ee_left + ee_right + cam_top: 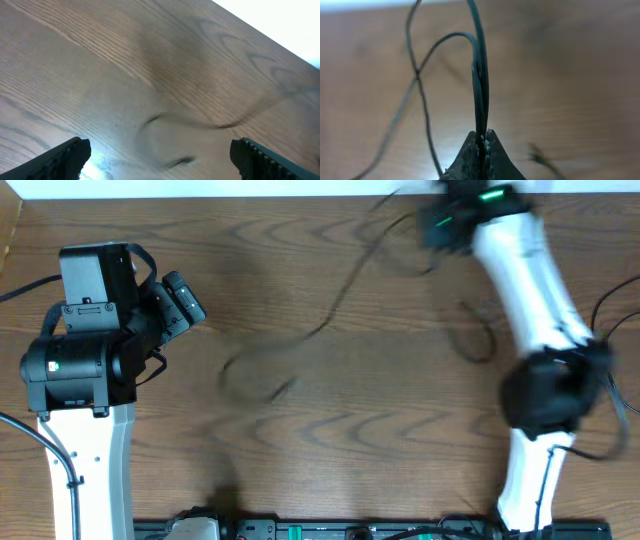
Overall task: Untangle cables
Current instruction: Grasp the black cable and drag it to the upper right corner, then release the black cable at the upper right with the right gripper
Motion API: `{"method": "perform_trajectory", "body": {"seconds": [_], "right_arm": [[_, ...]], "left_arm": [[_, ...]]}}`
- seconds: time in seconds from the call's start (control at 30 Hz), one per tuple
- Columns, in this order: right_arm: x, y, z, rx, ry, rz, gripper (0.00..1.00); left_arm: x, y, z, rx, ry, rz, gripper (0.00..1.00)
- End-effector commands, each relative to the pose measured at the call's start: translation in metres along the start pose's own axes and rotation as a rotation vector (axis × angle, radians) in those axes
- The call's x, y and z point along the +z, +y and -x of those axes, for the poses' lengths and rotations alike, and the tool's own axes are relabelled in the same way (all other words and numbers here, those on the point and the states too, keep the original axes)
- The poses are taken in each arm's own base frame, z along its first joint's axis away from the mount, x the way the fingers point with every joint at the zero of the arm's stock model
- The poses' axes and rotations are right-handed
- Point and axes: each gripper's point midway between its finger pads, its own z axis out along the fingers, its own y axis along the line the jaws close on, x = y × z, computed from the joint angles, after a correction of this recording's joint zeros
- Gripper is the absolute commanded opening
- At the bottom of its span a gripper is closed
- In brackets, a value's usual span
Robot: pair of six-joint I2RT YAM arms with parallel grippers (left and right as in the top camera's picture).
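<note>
Thin black cables (pixel 330 315) are stretched and motion-blurred across the middle of the wooden table, running from the top right down to a loose loop at centre. My right gripper (pixel 440 225) is near the top, right of centre, raised and blurred; in the right wrist view its jaws (pixel 482 137) are shut on black cable strands (pixel 480 85) that rise in a loop. More cable lies by the right arm (pixel 478 335). My left gripper (pixel 185 300) is at the left, open and empty; in the left wrist view its fingers (pixel 160 160) frame a blurred cable (pixel 225 124).
The wooden table (pixel 300 450) fills the view. Thicker black robot wires (pixel 25 285) run by both arm bases. A strip of equipment (pixel 300 530) lies along the front edge. The white far edge (pixel 200 188) bounds the table at the top.
</note>
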Motion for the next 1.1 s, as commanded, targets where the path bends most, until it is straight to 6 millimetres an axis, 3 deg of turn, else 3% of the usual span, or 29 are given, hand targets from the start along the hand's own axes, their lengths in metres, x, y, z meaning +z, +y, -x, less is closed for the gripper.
{"method": "perform_trajectory", "body": {"seconds": [0.0,0.1,0.27,0.4,0.5,0.67,0.73,0.77,0.83,1.07], "right_arm": [[-0.067,-0.087,0.045,0.103,-0.164,-0.139,0.01],[-0.108,-0.163,0.057,0.219,-0.247,-0.229,0.01],[-0.16,-0.266,0.053,0.385,-0.345,-0.357,0.01],[-0.185,-0.329,0.04,0.492,-0.386,-0.443,0.01],[-0.191,-0.359,0.032,0.549,-0.404,-0.47,0.01],[-0.185,-0.38,0.031,0.568,-0.422,-0.459,0.05],[-0.181,-0.381,0.032,0.565,-0.418,-0.458,0.46],[-0.178,-0.38,0.032,0.563,-0.413,-0.456,0.77],[-0.174,-0.375,0.032,0.558,-0.402,-0.439,0.97],[-0.16,-0.334,0.026,0.508,-0.316,-0.296,0.99]], "left_arm": [[-0.003,0.0,0.005,-0.005,-0.014,-0.001,0.96],[-0.003,0.0,0.005,-0.009,-0.014,-0.001,0.96],[-0.003,0.0,0.006,-0.016,-0.018,-0.003,0.96],[-0.003,0.0,0.006,-0.016,-0.021,-0.005,0.96],[-0.003,0.0,0.006,-0.016,-0.021,-0.005,0.96],[-0.003,-0.001,0.007,-0.016,-0.025,-0.007,0.96],[-0.003,-0.001,0.008,-0.017,-0.027,-0.007,0.96],[-0.003,-0.001,0.008,-0.017,-0.027,-0.008,0.96],[-0.003,-0.001,0.008,-0.017,-0.027,-0.008,0.96],[-0.003,-0.001,0.008,-0.016,-0.027,-0.007,0.96]]}}
